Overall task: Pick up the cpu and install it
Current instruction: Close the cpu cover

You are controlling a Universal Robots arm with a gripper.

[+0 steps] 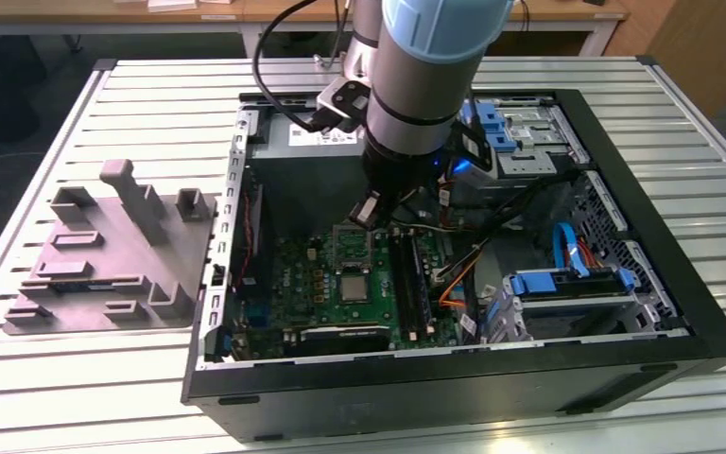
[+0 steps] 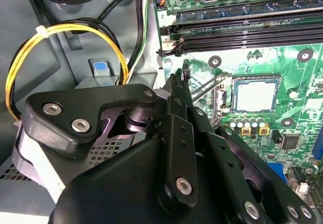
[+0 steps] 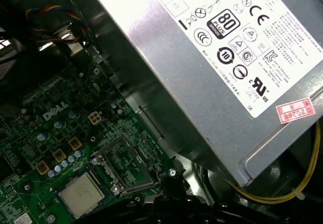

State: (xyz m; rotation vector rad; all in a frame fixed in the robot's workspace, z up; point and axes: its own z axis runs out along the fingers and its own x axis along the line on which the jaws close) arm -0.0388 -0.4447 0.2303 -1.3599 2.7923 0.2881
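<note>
Looking into the open case (image 1: 665,284) from the exterior view's left, we saw a grey fixture (image 1: 111,255) on the table (image 1: 35,113) beside it. Inside, the cpu (image 1: 354,286) (image 2: 255,94) (image 3: 81,193) sat in its socket on the motherboard (image 1: 325,284). Our gripper (image 1: 366,210) (image 2: 182,80) hovered just past the cpu, toward the power supply (image 3: 212,82), fingers pressed together, grasping nothing.

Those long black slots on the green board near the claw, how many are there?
2 show in the second wrist view: one memory slot nearer the row of capacitors, the other memory slot alongside it, nearer the cpu. More may be hidden.
</note>
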